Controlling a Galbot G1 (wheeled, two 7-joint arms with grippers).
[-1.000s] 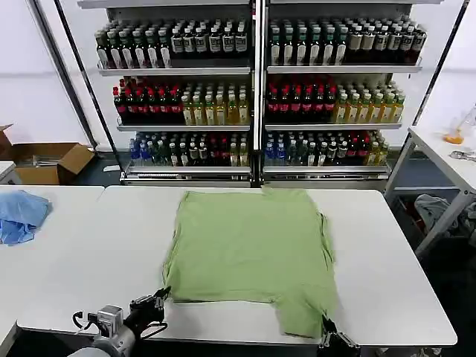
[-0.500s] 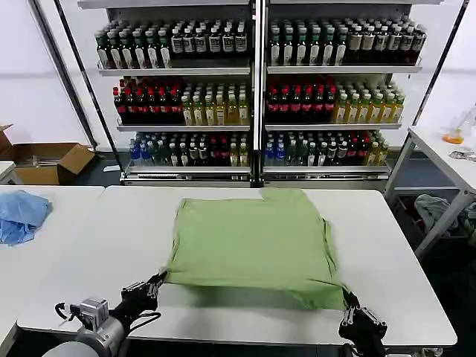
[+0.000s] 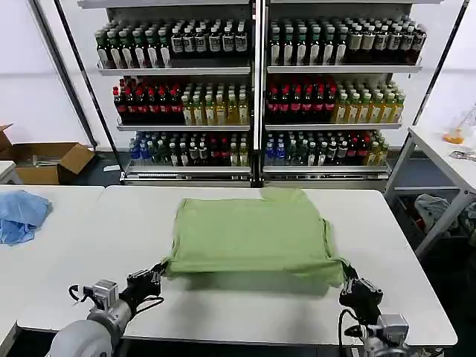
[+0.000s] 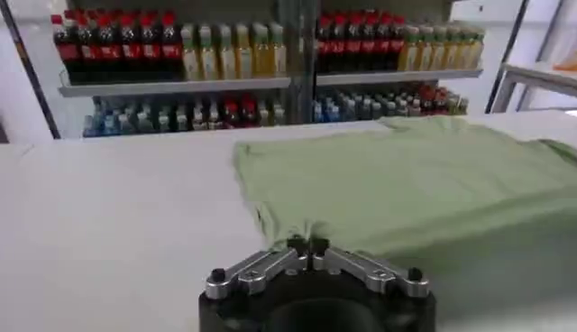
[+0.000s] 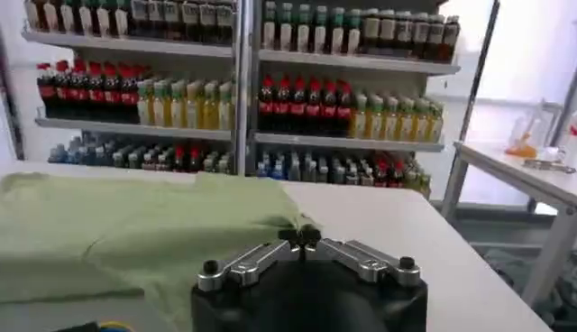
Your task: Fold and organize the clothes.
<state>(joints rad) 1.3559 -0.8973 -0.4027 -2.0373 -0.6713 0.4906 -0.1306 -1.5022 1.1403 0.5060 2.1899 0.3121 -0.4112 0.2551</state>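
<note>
Midway, both grippers pinched a shirt (image 3: 253,234) | left gripper (image 3: 158,273) and right gripper (image 3: 347,280) held its near corners above the table (image 3: 409,297) | likely first fold; next, carry near side toward far side.

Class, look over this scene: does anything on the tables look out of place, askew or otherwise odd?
Mostly tidy. The green shirt is mid-fold, its near corners pinched by the left gripper and right gripper, so that edge hangs lifted off the table. One oddity: a crumpled blue cloth lies bunched on the neighbouring table.
</note>
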